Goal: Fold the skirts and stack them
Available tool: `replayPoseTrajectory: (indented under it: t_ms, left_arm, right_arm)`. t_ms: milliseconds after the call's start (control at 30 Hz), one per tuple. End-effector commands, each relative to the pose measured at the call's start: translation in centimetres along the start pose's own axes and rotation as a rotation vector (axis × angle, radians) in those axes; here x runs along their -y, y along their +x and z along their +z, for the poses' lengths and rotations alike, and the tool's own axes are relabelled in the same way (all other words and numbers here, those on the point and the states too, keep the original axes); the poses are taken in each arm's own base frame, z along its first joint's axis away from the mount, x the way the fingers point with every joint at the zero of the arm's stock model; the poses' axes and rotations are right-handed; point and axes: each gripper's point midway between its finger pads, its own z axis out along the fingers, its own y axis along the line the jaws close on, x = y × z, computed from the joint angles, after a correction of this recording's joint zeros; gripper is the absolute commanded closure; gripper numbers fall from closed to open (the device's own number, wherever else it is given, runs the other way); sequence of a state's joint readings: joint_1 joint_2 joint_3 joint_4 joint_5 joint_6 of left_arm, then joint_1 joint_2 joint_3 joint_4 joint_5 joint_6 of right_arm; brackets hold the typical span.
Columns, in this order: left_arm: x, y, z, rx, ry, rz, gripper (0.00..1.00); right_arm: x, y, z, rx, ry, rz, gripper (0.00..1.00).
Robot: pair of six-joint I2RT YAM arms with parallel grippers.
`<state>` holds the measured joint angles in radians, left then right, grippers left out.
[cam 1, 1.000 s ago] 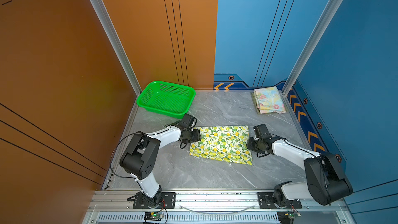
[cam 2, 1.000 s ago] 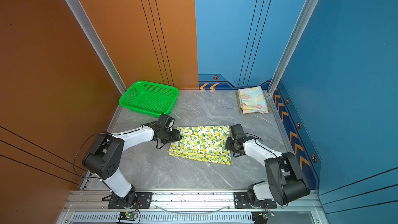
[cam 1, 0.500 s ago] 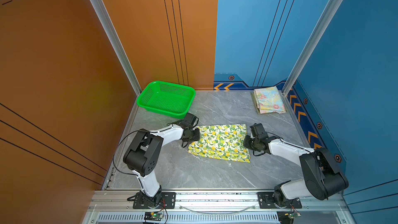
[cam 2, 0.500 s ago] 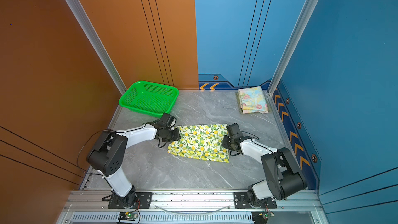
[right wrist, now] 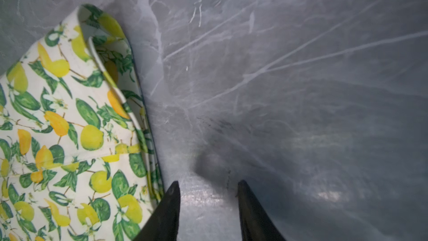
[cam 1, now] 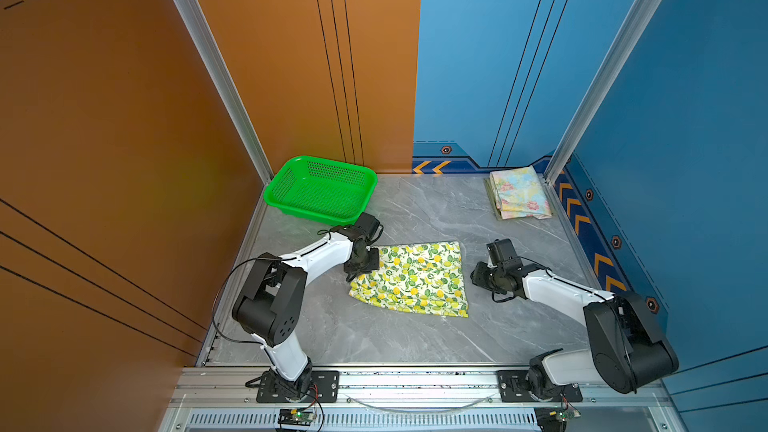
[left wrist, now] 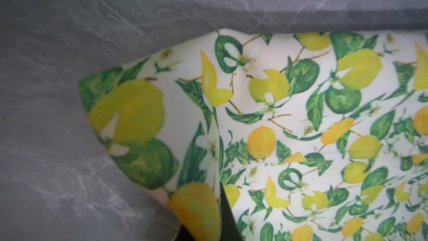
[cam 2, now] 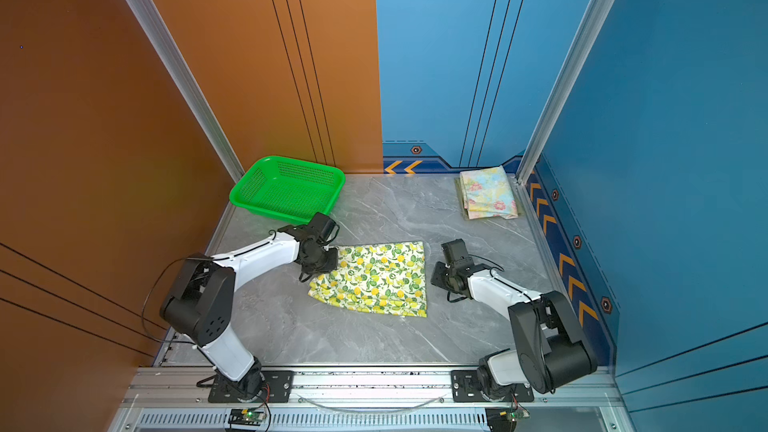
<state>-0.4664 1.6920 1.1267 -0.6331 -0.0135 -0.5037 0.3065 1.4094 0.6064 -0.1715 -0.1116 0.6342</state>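
One lemon-print skirt (cam 1: 411,278), white with yellow lemons and green leaves, lies flat at the middle of the grey marble table (cam 1: 415,338), its 10 o'clock corner lifted. Left gripper (cam 1: 366,263): jaws closed on that corner. Right gripper (right wrist: 208,191): jaws apart, nothing between them, low over bare table just beside the skirt's 3 o'clock edge. One pastel floral skirt (cam 1: 519,193), folded, at the table's 1 o'clock corner, with an olive-green cloth edge (cam 1: 490,197) showing beneath it. One green perforated basket (cam 1: 291,168) at 11 o'clock.
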Motion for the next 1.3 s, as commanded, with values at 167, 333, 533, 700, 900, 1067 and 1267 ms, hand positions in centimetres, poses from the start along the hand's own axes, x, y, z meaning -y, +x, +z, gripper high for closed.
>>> replayPoseTrajectory:
  t_ms: [167,333,533,700,900,1067,1267]
  left_arm:
    - [0.0,-1.3,-4.6,0.081,-0.203,0.161,1.0]
    - [1.6,-2.3,-5.7,0.122,-0.29,0.248,1.0]
    - [3.9,-2.6,-5.9,0.141,-0.332,0.323,1.0]
    - [7.1,-2.2,-6.1,0.152,-0.309,0.38,1.0]
    - [11.9,-0.8,-6.3,0.16,-0.224,0.421,1.0]
    - [15.7,0.8,-5.0,0.129,-0.163,0.46,1.0]
    - [18.5,2.2,-3.2,0.074,-0.107,0.463,1.0]
  right_arm:
    - [-2.7,1.2,1.0,-0.044,-0.136,0.069,0.54]
    - [-4.3,1.9,1.5,-0.039,-0.195,0.108,0.53]
    - [-5.0,3.3,3.0,-0.061,-0.213,0.129,0.62]
    - [-5.6,4.0,3.7,-0.056,-0.208,0.119,0.78]
    - [-6.8,4.3,4.3,-0.033,-0.207,0.114,0.89]
    - [-8.0,4.7,4.9,-0.018,-0.225,0.123,0.92]
    - [-7.6,5.0,4.9,0.0,-0.236,0.154,0.9]
